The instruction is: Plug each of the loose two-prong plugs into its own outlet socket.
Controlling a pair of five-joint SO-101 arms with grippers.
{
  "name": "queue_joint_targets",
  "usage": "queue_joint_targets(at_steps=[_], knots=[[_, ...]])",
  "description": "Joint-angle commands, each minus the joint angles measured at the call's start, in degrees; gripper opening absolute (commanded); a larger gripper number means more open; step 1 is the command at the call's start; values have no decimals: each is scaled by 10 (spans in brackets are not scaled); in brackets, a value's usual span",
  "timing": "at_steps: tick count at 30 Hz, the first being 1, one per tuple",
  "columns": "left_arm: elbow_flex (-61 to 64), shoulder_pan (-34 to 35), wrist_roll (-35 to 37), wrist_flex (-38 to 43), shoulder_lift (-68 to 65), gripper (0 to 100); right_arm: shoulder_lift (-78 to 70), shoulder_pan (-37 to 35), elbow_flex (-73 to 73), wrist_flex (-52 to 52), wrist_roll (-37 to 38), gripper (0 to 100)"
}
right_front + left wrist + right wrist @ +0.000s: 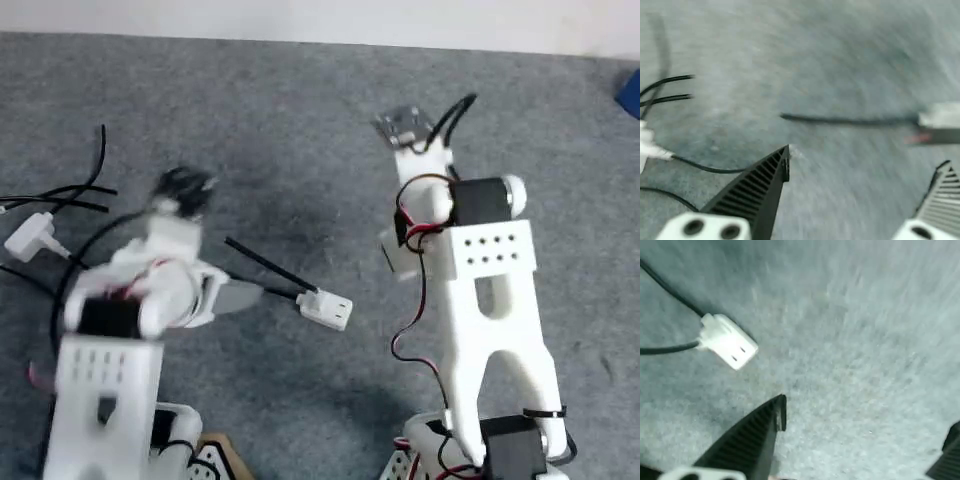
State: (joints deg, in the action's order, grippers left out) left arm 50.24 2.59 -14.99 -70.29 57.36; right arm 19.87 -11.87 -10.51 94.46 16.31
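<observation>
A white outlet socket (326, 309) with two slots lies on the grey carpet between the arms, with black cords running off to its left; it also shows as the socket (728, 342) in the right wrist view and as a blurred socket (940, 116) in the left wrist view. A white plug (30, 237) lies at the far left, seen again as the plug (645, 145). My left gripper (216, 267) (865, 170) hangs open and empty between plug and socket. My right gripper (405, 125) (865, 430) is open and empty, farther back than the socket.
Black cables (70, 195) spread over the carpet at the far left, and one cable (850, 120) leads to the socket. A blue object (630, 92) sits at the right edge. Bare grey carpet (280, 120) lies toward the back.
</observation>
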Motion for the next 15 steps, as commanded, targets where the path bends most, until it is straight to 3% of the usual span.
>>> queue_joint_targets(at_steps=[1, 5, 8, 15], knots=[[-221, -89, -69, -178, -234, 418, 19, 31, -165, -112, -11, 450], [-267, -153, -118, -207, -344, 418, 19, 49, -328, -260, -49, 450], [-252, -188, -178, -207, -381, 418, 18, 56, -359, -284, -49, 450], [-148, -195, -284, -58, -413, 418, 18, 68, -363, -290, -53, 450]])
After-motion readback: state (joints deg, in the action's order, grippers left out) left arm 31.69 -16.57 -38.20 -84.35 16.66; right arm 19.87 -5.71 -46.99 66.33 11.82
